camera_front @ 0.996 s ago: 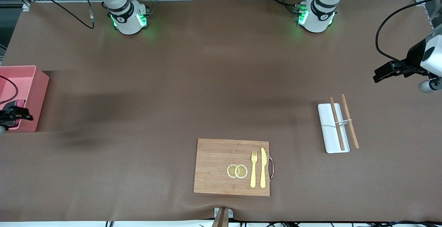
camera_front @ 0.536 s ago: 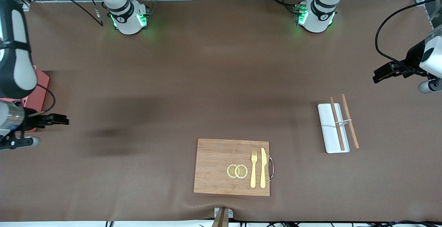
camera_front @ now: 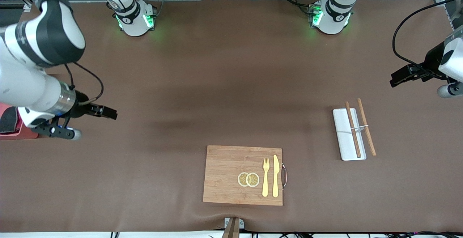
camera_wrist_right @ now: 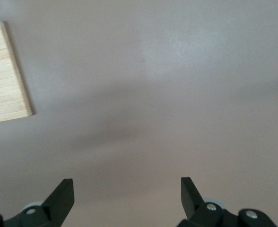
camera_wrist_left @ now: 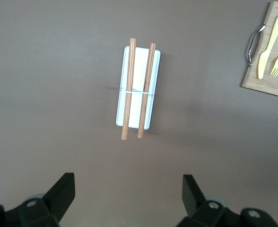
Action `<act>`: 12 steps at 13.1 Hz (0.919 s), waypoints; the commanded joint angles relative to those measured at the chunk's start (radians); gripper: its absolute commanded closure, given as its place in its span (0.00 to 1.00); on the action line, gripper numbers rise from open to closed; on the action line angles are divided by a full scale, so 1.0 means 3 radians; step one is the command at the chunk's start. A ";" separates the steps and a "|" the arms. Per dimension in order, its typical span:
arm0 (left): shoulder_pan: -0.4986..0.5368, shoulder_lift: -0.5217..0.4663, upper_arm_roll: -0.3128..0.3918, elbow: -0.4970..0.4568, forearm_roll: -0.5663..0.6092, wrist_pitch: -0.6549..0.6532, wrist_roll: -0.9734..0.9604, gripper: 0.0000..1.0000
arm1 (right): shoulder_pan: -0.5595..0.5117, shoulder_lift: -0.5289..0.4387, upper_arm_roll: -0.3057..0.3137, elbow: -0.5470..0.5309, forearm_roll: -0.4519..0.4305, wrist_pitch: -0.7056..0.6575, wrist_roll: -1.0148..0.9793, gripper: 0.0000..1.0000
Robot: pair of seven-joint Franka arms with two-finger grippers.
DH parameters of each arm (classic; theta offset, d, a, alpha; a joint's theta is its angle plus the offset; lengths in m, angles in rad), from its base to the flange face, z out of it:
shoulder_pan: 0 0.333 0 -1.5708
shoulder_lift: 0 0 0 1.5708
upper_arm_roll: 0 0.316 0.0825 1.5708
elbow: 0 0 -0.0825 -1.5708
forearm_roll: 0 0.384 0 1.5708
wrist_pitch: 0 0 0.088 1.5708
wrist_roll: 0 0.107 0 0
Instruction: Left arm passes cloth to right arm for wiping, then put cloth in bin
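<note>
While both grippers hang empty, your cloth point(camera_front: 9, 119) lies in the bin point(camera_front: 21, 135).
You see the right gripper point(camera_front: 108, 113), fingers apart, over bare table beside the bin (mostly hidden under that arm); the left gripper point(camera_front: 398, 79), fingers apart too, waits at its own end over the table near the white tray point(camera_front: 345, 136) with chopsticks point(camera_front: 352, 129).
</note>
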 commanded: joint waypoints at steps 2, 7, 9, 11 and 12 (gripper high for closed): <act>0.0011 -0.0040 -0.0011 -0.0018 0.0034 0.0018 0.0063 0.00 | -0.0108 -0.0676 -0.0035 -0.0385 0.0276 -0.0147 0.0066 0.00; 0.0006 -0.0106 -0.0051 -0.0018 0.0034 -0.0008 0.0063 0.00 | -0.0190 -0.1026 -0.0035 -0.0698 0.0522 -0.0004 0.0184 0.00; 0.0001 -0.0157 -0.0072 -0.0013 0.0034 -0.0033 0.0063 0.00 | -0.0165 -0.1010 -0.0030 -0.0703 0.0522 0.0063 0.0199 0.00; 0.0001 -0.0167 -0.0077 -0.0013 0.0034 -0.0049 0.0063 0.00 | -0.0145 -0.1010 -0.0025 -0.0703 0.0522 0.0063 0.0194 0.00; 0.0001 -0.0167 -0.0077 -0.0013 0.0034 -0.0049 0.0063 0.00 | -0.0155 -0.1010 -0.0030 -0.0698 0.0522 0.0053 0.0189 0.00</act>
